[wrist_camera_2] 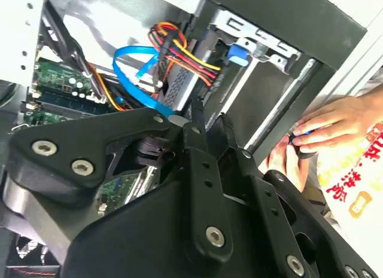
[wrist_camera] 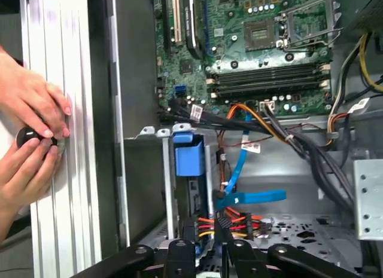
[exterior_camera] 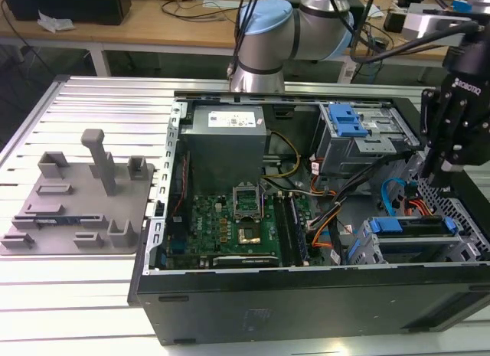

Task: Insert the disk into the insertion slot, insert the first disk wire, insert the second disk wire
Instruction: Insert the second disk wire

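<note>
The disk (exterior_camera: pixel 417 232) lies in the insertion slot (exterior_camera: pixel 459 210) at the case's corner on the exterior view's right, its blue carrier (wrist_camera: pixel 190 155) facing the motherboard. The first disk wire (wrist_camera: pixel 238 164) is a thin blue cable that curves (wrist_camera_2: pixel 133 75) down to the disk's back edge. A red, yellow and black wire bundle (wrist_camera: pixel 239 221) ends at the same edge. My gripper (wrist_camera: pixel 222 223) hangs over that end of the disk (exterior_camera: pixel 438 171). In both wrist views its black fingers (wrist_camera_2: pixel 197 119) are pressed close together, tips right at the bundle's plug, most likely holding it.
A person's hands (wrist_camera: pixel 30 140) rest on the ribbed table beside the case wall, around a small black object; I also see the hands (wrist_camera_2: pixel 317 131) in the second wrist view. Nearby are the motherboard (exterior_camera: pixel 237 218), a grey power supply (exterior_camera: pixel 226 145), a taller cage with a blue latch (exterior_camera: pixel 348 122), and a grey fixture plate (exterior_camera: pixel 76 195).
</note>
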Motion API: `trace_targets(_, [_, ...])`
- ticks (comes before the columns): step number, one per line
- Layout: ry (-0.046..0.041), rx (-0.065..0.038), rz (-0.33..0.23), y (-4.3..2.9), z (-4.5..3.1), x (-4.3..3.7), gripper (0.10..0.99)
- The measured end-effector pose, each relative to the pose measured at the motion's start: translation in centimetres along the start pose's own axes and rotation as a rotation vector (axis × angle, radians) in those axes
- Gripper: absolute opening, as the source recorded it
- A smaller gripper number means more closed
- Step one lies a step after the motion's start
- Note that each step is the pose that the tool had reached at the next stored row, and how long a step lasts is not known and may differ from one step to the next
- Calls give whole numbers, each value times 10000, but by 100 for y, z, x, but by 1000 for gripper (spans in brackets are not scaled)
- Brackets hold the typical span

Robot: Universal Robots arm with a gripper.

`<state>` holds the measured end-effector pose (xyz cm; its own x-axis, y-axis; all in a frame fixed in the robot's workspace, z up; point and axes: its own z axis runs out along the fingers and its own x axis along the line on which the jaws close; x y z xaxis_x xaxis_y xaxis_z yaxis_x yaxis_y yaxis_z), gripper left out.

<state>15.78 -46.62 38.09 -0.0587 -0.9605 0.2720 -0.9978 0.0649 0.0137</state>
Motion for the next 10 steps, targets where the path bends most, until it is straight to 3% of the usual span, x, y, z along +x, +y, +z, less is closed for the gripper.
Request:
trace_targets(5, [7, 74, 21, 107, 16, -59, 275])
trace_targets(10, [17, 91, 31, 124, 100, -82, 275])
